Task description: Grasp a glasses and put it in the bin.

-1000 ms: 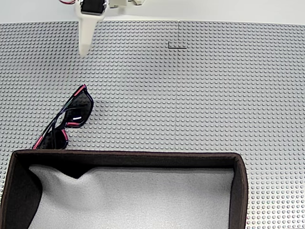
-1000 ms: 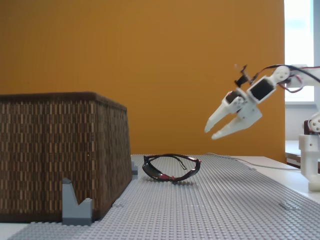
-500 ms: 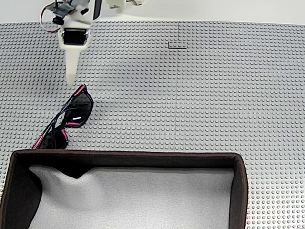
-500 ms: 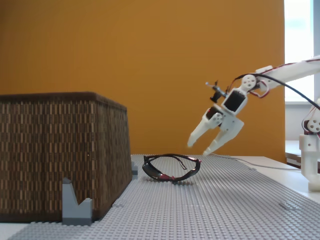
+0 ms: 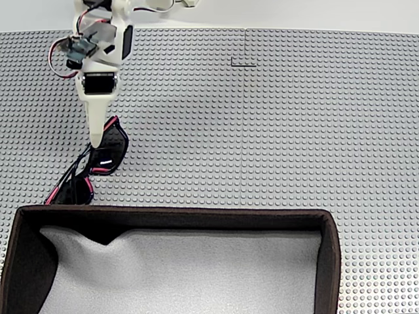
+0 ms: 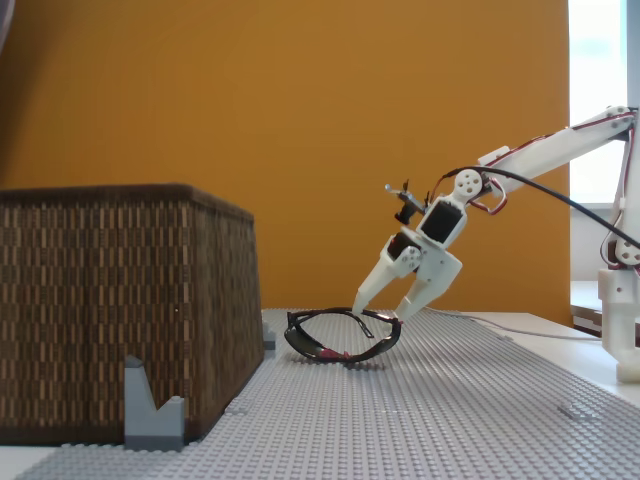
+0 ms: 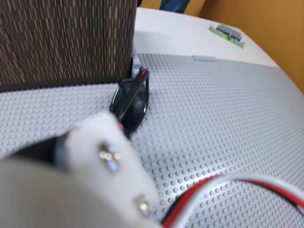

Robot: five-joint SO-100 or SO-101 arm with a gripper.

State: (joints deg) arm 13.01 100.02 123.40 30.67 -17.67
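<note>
Grey studded baseplate [image 5: 275,131] covers the work surface, backed by an orange wall [image 6: 300,100]. Current step, by judgement: approach for grasp. The gripper [image 6: 378,310] hangs with its white tapered jaws parted, tips at the far end of the glasses [image 5: 91,167], holding nothing. The glasses, glossy dark lenses in a thin black-pink frame, lie just outside the bin [image 5: 330,255], at 10 o'clock of it. Next move likely requires straddling the frame, then closing. The bin has woven brown walls and soft pale lining.
</note>
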